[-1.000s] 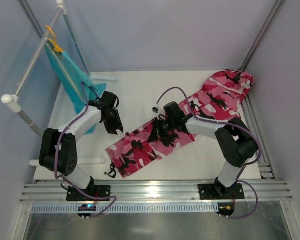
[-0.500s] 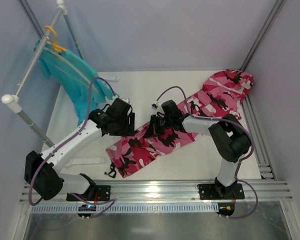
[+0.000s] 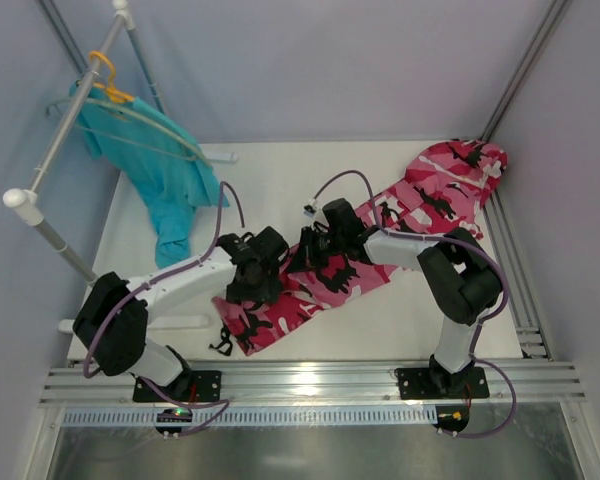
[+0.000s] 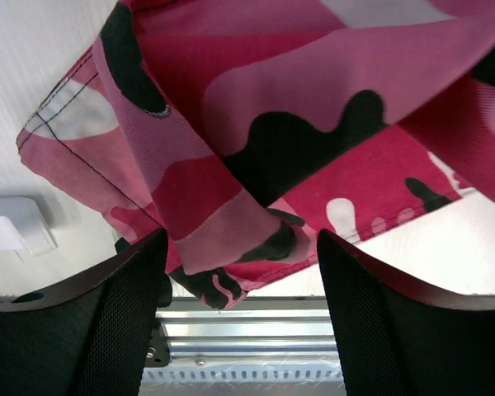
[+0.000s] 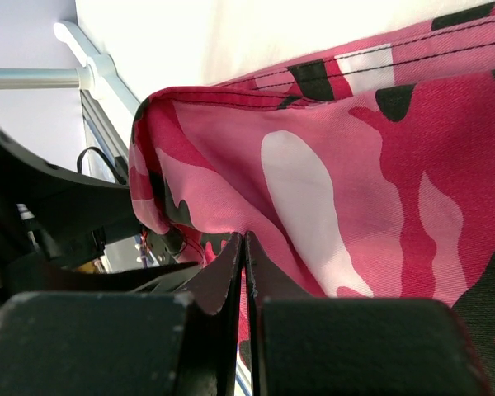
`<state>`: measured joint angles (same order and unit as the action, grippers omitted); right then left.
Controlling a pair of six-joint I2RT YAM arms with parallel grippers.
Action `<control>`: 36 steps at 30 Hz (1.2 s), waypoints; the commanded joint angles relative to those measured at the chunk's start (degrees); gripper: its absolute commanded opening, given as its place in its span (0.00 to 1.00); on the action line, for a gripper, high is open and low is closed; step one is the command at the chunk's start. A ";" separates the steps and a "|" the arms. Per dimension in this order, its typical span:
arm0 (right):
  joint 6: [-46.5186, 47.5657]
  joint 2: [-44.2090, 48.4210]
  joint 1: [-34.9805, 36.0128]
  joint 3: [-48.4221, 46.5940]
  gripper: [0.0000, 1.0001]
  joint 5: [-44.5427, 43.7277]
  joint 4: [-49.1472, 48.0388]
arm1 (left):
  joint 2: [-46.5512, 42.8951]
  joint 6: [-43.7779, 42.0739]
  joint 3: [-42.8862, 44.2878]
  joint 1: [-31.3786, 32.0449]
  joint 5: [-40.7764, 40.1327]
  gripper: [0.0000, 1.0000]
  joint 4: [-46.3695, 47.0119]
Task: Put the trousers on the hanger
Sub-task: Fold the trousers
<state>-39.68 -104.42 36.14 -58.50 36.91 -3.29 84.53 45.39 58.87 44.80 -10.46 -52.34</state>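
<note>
On the desk [image 3: 270, 180] we see one pair of trousers [image 3: 430, 200], lying slanted from 7 o'clock up to 1 o'clock. We count two grippers. The left gripper [image 4: 241, 239] is wide open over the 7 o'clock end, holding nothing. The right gripper [image 5: 244, 247] is squeezed tight on a fold of the trousers. At 10 o'clock one rack [image 3: 65, 130] carries one pale green hanger [image 3: 160, 133], one orange hanger [image 3: 107, 72] and one teal cloth [image 3: 170, 200].

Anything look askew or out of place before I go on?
Yes. The teal garment hangs lopsided from the rack, its low end sagging toward the table. The trousers lie diagonally, their middle bunched where the right fingers pinch it.
</note>
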 commanded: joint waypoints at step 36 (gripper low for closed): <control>22.62 7.93 -0.81 -5.91 0.04 -15.28 18.51 | -8.07 -6.81 -1.64 -19.39 38.61 0.01 8.35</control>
<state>-19.75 -94.61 35.90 -60.01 26.74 16.75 77.25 38.52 59.96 27.57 12.43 -52.18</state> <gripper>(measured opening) 0.041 0.018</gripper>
